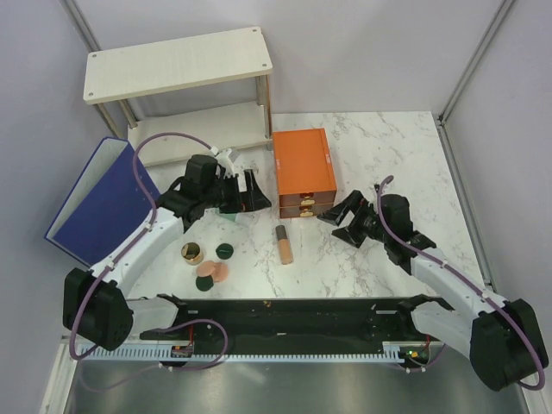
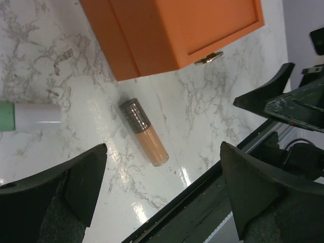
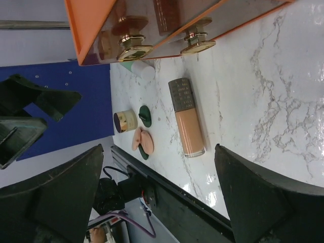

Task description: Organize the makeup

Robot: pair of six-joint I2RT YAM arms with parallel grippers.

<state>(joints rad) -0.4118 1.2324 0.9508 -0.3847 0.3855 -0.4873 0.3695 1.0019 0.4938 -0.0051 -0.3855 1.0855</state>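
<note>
The makeup lies on the marble table in front of the orange drawer box (image 1: 304, 172). A peach tube with a dark cap (image 1: 284, 244) lies flat and shows in both wrist views (image 2: 144, 139) (image 3: 187, 124). A mint-green tube (image 1: 231, 220) lies by my left gripper (image 1: 246, 197), which is open and empty above the table (image 2: 162, 197). A gold-rimmed jar (image 1: 191, 253), a dark green compact (image 1: 224, 251) and a peach disc (image 1: 216, 272) beside another dark green compact (image 1: 204, 282) sit to the left. My right gripper (image 1: 338, 222) is open and empty, right of the peach tube (image 3: 159, 197).
A big blue binder (image 1: 103, 203) leans at the left. A white two-level shelf (image 1: 181, 65) stands at the back. The drawer box has two gold knobs (image 3: 197, 45) facing the arms. A black rail (image 1: 285, 315) runs along the near edge.
</note>
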